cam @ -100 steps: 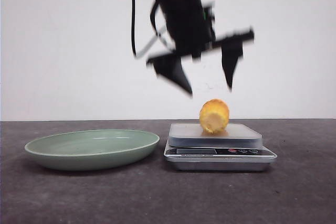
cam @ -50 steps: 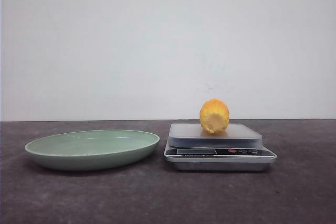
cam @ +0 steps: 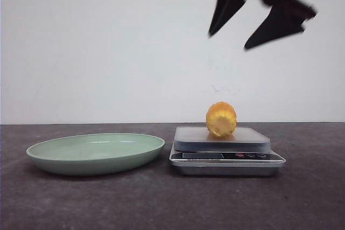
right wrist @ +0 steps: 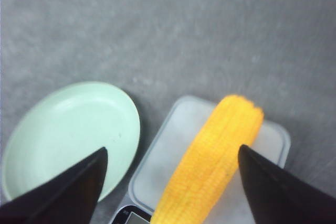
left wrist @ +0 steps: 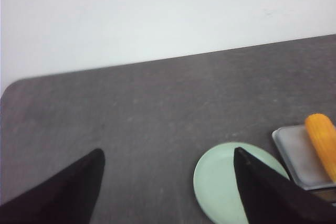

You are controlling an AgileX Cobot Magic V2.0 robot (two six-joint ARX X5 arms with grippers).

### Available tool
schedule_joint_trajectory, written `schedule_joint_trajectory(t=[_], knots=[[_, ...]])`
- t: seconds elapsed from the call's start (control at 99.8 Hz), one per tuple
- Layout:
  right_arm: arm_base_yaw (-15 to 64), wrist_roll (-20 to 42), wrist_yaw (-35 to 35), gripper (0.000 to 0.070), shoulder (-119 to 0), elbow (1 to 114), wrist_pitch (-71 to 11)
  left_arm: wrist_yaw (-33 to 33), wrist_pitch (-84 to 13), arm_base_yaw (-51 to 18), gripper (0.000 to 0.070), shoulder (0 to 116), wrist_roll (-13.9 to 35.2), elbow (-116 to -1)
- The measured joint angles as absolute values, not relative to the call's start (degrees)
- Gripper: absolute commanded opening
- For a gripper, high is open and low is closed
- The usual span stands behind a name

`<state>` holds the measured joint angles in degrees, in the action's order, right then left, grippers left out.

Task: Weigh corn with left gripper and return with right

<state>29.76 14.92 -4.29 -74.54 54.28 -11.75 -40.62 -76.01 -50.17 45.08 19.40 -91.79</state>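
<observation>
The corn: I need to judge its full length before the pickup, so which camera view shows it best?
The right wrist view: the corn lies lengthwise across the scale, kernel rows visible, though its near end leaves the picture. The front view shows only its rounded end; the left wrist view catches part of it at the edge.

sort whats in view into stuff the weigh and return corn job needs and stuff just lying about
Part of the job:
corn, lying on the scale
scale
green plate, beside the scale and holding nothing
right end effector, open, above the corn
left end effector, open, holding nothing

Just lying about:
nothing else apart from the dark table
</observation>
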Motion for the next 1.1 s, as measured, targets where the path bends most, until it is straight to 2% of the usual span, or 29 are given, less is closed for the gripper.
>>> schedule_joint_trajectory(t=[0.19, 0.421, 0.621, 0.671, 0.742, 0.802, 0.902, 1.102], knots=[[29.95, 15.33, -2.94, 0.0539, -82.15, 54.96, -8.99, -40.8, -79.99, -50.17, 0.0464, 33.89, 26.74, -84.42], [29.91, 16.69, -2.9, 0.0538, -88.47, 54.98, -7.25, -39.9, -79.7, -50.17, 0.0464, 23.27, 35.38, -69.67], [29.89, 17.5, -1.41, 0.0527, -91.59, 55.02, -6.79, -37.43, -74.41, -50.17, 0.0464, 19.55, 37.74, -57.71], [29.89, 17.89, -1.28, 0.0484, -92.05, 55.02, -6.7, -37.36, -73.54, -50.17, 0.0464, 19.57, 37.98, -56.07], [29.89, 18.31, -1.1, 0.0366, -92.86, 55.02, -6.66, -37.32, -72.31, -50.17, 0.0464, 19.57, 38.15, -54.87], [29.89, 18.52, -0.58, 0.0244, -93.51, 55.05, -6.68, -37.32, -71.31, -50.17, 0.0464, 19.57, 38.17, -54.72], [30.04, 18.74, -0.01, 0.0, -93.8, 55.05, -6.59, -37.41, -71.07, -50.17, 0.0464, 19.57, 38.15, -54.72], [31.14, 18.9, 1.43, 0.0, -93.36, 55.24, -5.69, -37.56, -71.09, -50.17, 0.0464, 19.57, 37.91, -54.72]])
